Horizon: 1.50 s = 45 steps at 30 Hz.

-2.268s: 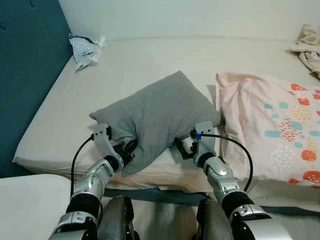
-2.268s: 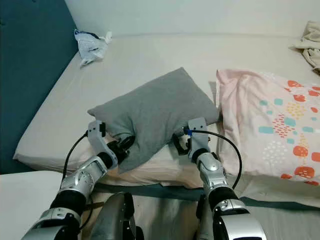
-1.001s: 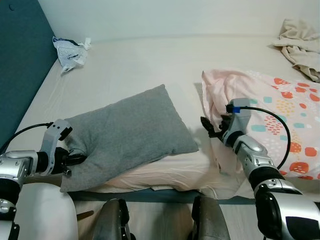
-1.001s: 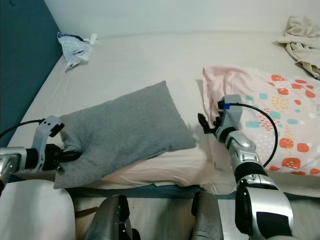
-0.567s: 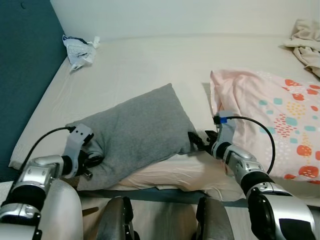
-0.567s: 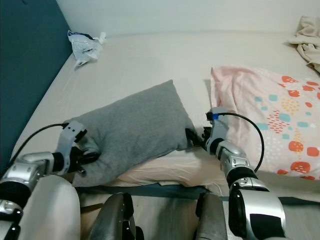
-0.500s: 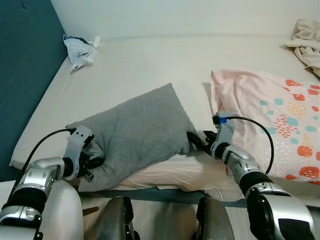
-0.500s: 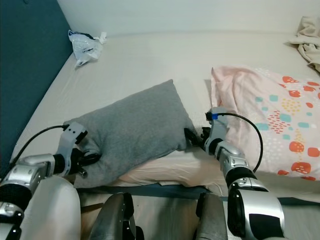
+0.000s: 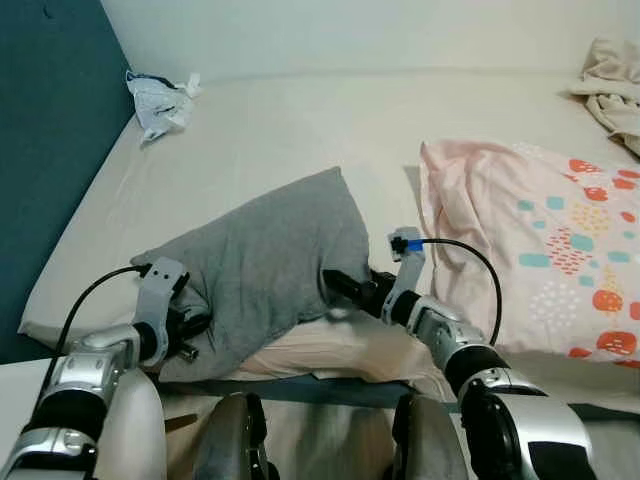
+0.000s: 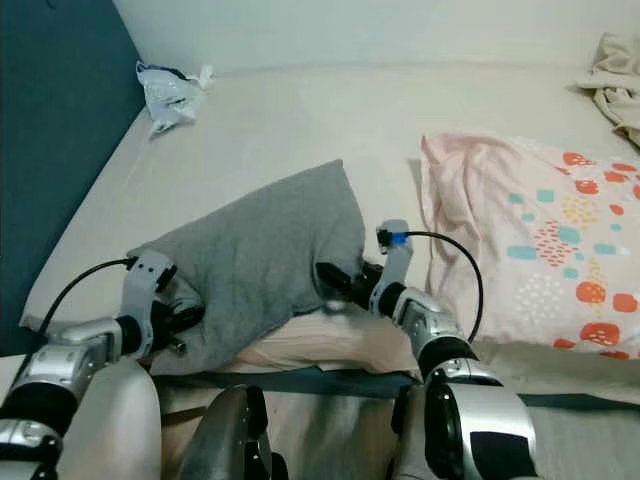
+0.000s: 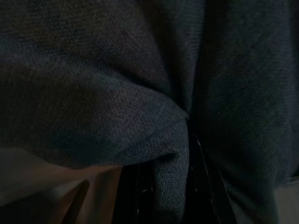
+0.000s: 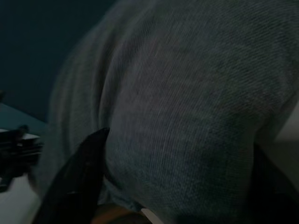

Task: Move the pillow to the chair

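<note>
Lower left of frame: my left gripper (image 9: 188, 325) clamps the near corner of the grey pillow (image 9: 265, 262); fabric's bunched btwn the fingers (image 11: 201, 186) in the wrist view. Centre: my right gripper (image 9: 340, 287) has its fingers spread wide round the pillow's right edge. Pillow lies on the bed (image 9: 250, 130), near edge, over the cream sheet (image 9: 330, 350). Patterned pink pillow (image 9: 540, 240) just to the right. Far upper left, a crumpled plastic bag (image 9: 155, 95) by the teal headboard (image 9: 45, 150); upper right, a beige cloth (image 9: 612, 85).
</note>
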{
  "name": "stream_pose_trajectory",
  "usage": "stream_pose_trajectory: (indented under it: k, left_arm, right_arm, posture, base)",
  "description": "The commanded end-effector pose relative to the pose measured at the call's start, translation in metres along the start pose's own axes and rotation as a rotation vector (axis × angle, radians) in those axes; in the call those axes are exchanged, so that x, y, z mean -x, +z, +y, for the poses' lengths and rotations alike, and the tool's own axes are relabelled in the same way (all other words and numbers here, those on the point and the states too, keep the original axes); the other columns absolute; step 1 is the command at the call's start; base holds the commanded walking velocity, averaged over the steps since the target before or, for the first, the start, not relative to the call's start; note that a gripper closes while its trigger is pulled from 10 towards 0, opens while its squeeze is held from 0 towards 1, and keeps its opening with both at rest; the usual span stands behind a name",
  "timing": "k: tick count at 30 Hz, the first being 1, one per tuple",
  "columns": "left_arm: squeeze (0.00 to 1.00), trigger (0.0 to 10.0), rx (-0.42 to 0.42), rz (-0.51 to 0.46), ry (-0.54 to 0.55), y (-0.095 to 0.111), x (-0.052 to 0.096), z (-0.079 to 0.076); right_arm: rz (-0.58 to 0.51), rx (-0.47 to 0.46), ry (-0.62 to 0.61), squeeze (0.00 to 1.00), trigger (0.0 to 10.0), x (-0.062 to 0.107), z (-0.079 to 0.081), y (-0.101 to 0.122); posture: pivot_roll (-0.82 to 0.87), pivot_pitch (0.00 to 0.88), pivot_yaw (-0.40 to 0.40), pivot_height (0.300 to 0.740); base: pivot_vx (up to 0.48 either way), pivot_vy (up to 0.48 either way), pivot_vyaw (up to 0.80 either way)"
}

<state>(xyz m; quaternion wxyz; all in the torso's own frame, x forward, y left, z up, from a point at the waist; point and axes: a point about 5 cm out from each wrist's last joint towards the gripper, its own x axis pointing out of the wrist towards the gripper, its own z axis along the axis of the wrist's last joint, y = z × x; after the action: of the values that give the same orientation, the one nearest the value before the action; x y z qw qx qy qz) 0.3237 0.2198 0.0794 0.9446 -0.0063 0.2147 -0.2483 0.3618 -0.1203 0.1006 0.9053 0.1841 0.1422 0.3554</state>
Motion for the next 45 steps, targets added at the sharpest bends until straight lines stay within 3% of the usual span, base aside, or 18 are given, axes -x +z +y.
stream_pose_trajectory:
  k: [1,7,9,14,15,16,17,20,23,24,26,27,28,31,33,34,37,45]
  left_arm:
    - [0.00,0.0,0.010,-0.096,-0.099,0.015,-0.019,-0.027]
    - [0.00,0.0,0.064,-0.126,-0.089,0.015,-0.027,-0.038]
    - [0.00,0.0,0.114,-0.143,-0.066,0.017,-0.028,-0.042]
    - [0.00,0.0,0.203,-0.203,-0.037,0.022,-0.025,-0.046]
    - [0.00,1.1,0.237,-0.217,-0.023,0.022,-0.024,-0.046]
    - [0.00,1.1,0.237,-0.217,-0.023,0.022,-0.024,-0.046]
    - [0.00,3.4,0.263,-0.230,-0.017,0.021,-0.021,-0.046]
    - [0.00,2.4,0.311,-0.254,0.001,0.019,-0.018,-0.046]
    - [0.00,4.2,0.424,-0.326,-0.009,0.025,-0.012,-0.049]
    - [0.00,5.7,0.424,-0.358,-0.010,0.030,-0.011,-0.052]
    - [0.00,5.1,0.428,-0.397,0.007,0.037,-0.010,-0.053]
    - [0.00,8.5,0.395,-0.486,0.049,0.057,-0.010,-0.056]
    - [0.00,10.0,0.392,-0.548,0.097,0.074,-0.011,-0.058]
    - [0.00,10.0,0.403,-0.608,0.183,0.091,-0.012,-0.060]
    - [0.00,10.0,0.439,-0.565,0.171,0.094,-0.017,-0.066]
    - [0.00,10.0,0.381,-0.565,0.157,0.097,-0.018,-0.074]
    - [0.00,10.0,0.206,-0.562,0.197,0.096,-0.020,-0.085]
    - [0.00,10.0,0.169,-0.524,0.402,0.078,-0.017,-0.076]
  right_arm:
    - [0.058,-0.045,0.117,0.00,0.0,-0.019,0.026,-0.021]
    - [0.023,0.026,-0.114,0.00,0.0,-0.016,0.014,-0.022]
    - [-0.071,0.074,-0.193,0.00,0.0,-0.013,0.009,-0.012]
    - [-0.212,0.122,-0.209,0.00,0.0,-0.011,0.013,0.006]
    - [-0.237,0.133,-0.224,0.00,0.0,-0.010,0.013,0.008]
    - [-0.237,0.133,-0.224,0.00,0.0,-0.010,0.013,0.008]
    - [-0.266,0.133,-0.239,0.00,0.0,-0.009,0.013,0.011]
    - [-0.304,0.132,-0.264,0.00,0.0,-0.008,0.014,0.014]
    - [-0.394,0.147,-0.287,0.00,0.0,-0.006,0.016,0.030]
    - [-0.431,0.152,-0.282,0.00,0.0,-0.005,0.018,0.038]
    - [-0.465,0.161,-0.273,0.00,0.0,-0.004,0.021,0.046]
    - [-0.547,0.178,-0.251,0.00,0.0,-0.002,0.029,0.064]
    - [-0.597,0.195,-0.245,0.00,0.0,0.000,0.034,0.076]
    - [-0.651,0.182,-0.242,0.00,0.0,0.003,0.039,0.085]
    - [-0.679,0.193,-0.287,0.00,0.0,0.005,0.039,0.089]
    - [-0.662,0.221,-0.338,0.00,10.0,0.006,0.036,0.086]
    - [-0.560,0.344,-0.417,0.00,10.0,0.006,0.030,0.066]
    - [-0.383,0.606,-0.424,0.00,10.0,0.011,0.036,0.027]
  posture:
    - [0.07,0.211,0.034,0.575]
    - [0.07,0.201,0.035,0.575]
    - [0.06,0.189,0.030,0.575]
    - [0.06,0.164,0.021,0.575]
    - [0.05,0.152,0.022,0.575]
    - [0.05,0.152,0.022,0.575]
    - [0.05,0.137,0.027,0.575]
    - [0.04,0.125,0.033,0.575]
    - [0.03,0.101,0.050,0.575]
    - [0.03,0.096,0.054,0.575]
    - [0.02,0.091,0.059,0.575]
    - [0.02,0.081,0.060,0.575]
    - [0.02,0.075,0.057,0.575]
    - [0.02,0.073,0.056,0.575]
    - [0.02,0.066,0.055,0.575]
    - [0.02,0.061,0.055,0.575]
    - [0.02,0.057,0.057,0.575]
    - [0.02,0.067,0.056,0.575]
  base:
    - [0.000,0.000,0.00]
    - [0.000,0.000,0.00]
    - [0.000,0.000,0.00]
    - [0.000,0.000,0.00]
    - [0.000,0.000,0.00]
    - [0.000,0.000,0.00]
    - [0.000,0.000,0.00]
    - [0.000,0.000,0.00]
    - [0.000,0.000,0.00]
    - [0.000,0.000,0.00]
    - [0.000,0.000,0.00]
    - [0.000,0.000,0.00]
    - [0.000,0.000,0.00]
    - [0.000,0.000,0.00]
    - [0.000,0.000,0.00]
    - [0.000,0.000,0.00]
    - [0.000,0.000,0.00]
    - [0.000,0.000,0.00]
